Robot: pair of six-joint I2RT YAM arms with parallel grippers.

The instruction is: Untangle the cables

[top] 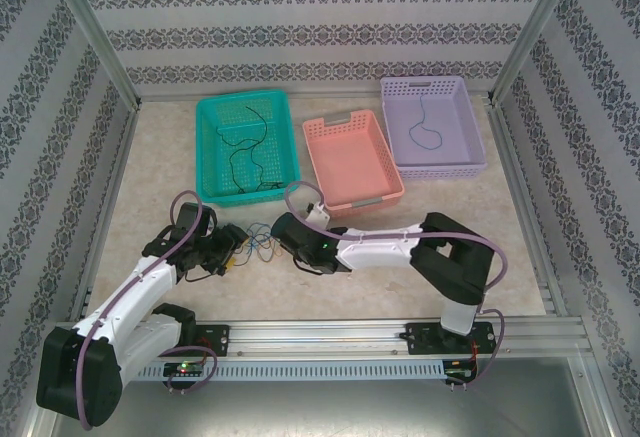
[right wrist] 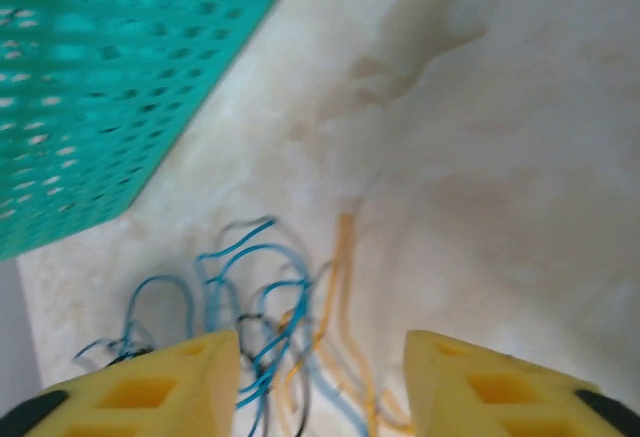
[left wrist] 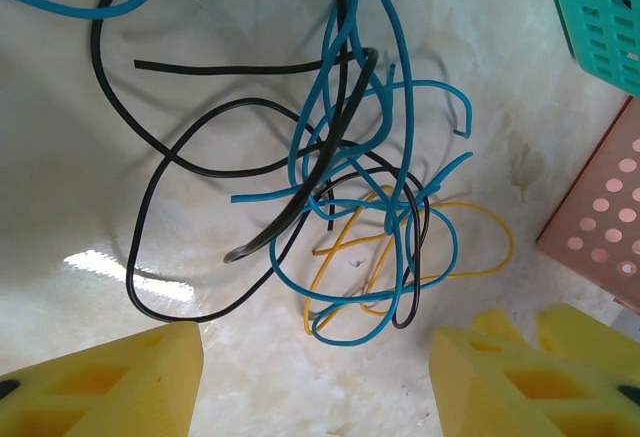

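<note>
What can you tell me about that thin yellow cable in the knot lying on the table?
The yellow cable is a thin, smooth wire that looks plastic-coated. It is bent into loose loops, with one cut end showing near the middle of the knot. It lies on the pale table at the tangle's right side, with blue cables and black cables crossing it. The left arm's fingers stand apart just short of it, not touching it.

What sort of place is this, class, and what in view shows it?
Probably a robot lab test cell: a left arm and right arm bolted to a metal rail, patterned panels walling in the table, and a teal basket, pink basket and purple basket beyond a cable tangle.
</note>
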